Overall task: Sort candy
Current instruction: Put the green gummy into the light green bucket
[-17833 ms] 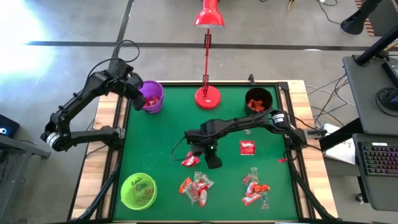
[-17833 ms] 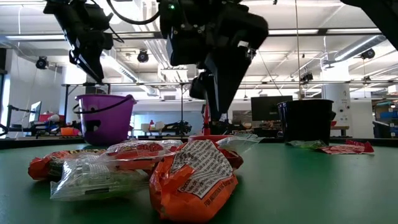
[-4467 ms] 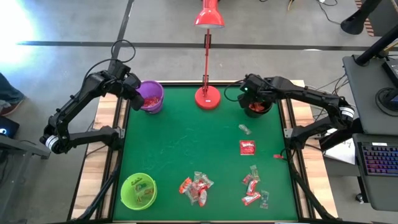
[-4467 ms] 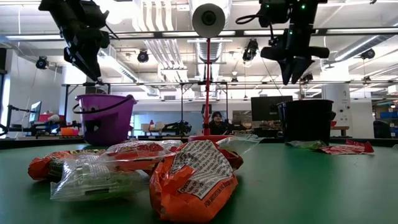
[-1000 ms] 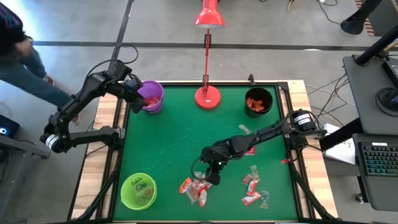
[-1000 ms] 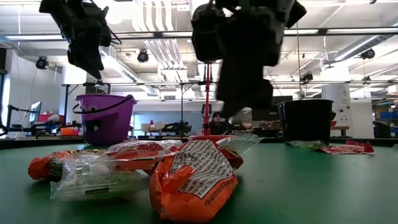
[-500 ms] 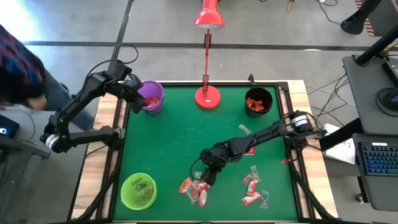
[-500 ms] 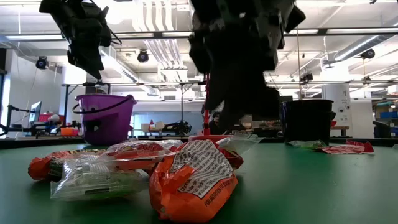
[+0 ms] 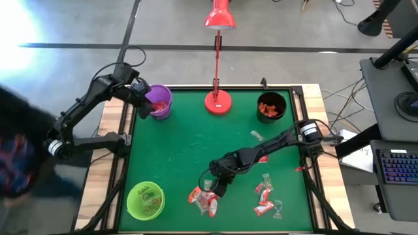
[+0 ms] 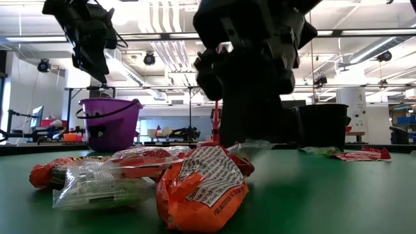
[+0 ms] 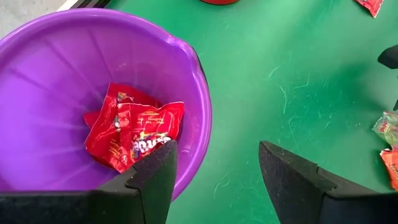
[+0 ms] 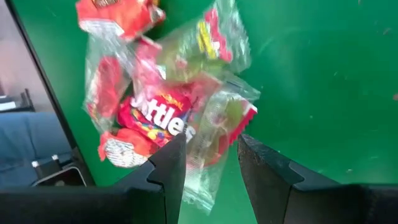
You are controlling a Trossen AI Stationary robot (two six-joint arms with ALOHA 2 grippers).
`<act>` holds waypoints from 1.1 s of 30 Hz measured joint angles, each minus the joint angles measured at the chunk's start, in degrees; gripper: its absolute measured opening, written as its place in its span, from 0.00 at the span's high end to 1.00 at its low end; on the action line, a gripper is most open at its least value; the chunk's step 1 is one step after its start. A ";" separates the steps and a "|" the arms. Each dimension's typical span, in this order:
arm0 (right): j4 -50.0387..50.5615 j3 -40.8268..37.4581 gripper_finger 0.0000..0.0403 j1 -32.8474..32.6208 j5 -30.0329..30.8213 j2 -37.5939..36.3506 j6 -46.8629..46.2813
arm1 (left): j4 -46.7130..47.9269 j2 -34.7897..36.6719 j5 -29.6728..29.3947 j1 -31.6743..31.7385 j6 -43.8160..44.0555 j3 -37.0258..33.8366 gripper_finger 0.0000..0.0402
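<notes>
**Right gripper over the heaped sweets**

The pile of red, orange and clear-wrapped candy point(image 9: 205, 198) lies near the green table's front edge. The right gripper point(image 9: 217, 186) hovers above it, fingers parted, empty. Overlapping wrappers risk a double grab. The left gripper point(image 9: 139, 102), fingers spread, waits over the purple plastic bucket point(image 9: 158, 100).

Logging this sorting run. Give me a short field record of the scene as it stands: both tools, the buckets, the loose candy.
left tool: open, hovering at the purple bucket, which holds red packets
right tool: open, low over the candy pile at the mat's near edge
black bucket: far right, orange-red candy inside
green bucket: near left, a few pieces inside
other loose candy: cluster near right; red packet mid right
lamp: red base at far edge
</notes>
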State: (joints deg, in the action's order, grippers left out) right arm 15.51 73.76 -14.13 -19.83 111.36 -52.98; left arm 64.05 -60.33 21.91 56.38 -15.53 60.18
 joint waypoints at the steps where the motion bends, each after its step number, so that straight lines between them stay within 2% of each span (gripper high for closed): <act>1: -0.22 0.00 0.66 -0.11 -0.37 0.31 -0.15 | 0.00 -0.25 0.00 0.00 -0.01 0.00 0.48; 10: -1.19 0.15 0.68 -0.20 -1.66 2.16 -0.09 | -0.45 -3.72 -0.02 0.00 -0.04 0.00 0.48; 13: -1.25 0.24 0.74 -0.17 -1.80 3.01 -0.38 | 0.14 -4.80 0.00 0.00 -0.07 0.00 0.48; 18: -1.32 0.72 0.93 -0.14 -2.15 3.42 -0.47 | 0.86 -5.22 0.03 0.00 -0.31 0.00 0.48; 22: -0.28 1.90 0.97 -0.02 -1.69 2.31 -0.10 | 1.37 -4.15 0.25 -0.04 -0.33 0.00 0.48; 29: 5.81 6.83 0.98 1.46 -0.57 -1.59 4.26 | 3.08 -2.42 7.42 -0.05 -1.65 0.00 0.48; 33: 12.15 10.68 0.98 2.85 3.49 -2.41 7.08 | 3.51 -1.70 10.85 -0.07 -1.93 0.00 0.48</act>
State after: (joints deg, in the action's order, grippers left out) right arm 27.66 84.44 -11.28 -16.34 108.95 -45.91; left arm 67.56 -62.03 32.77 56.31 -17.46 60.18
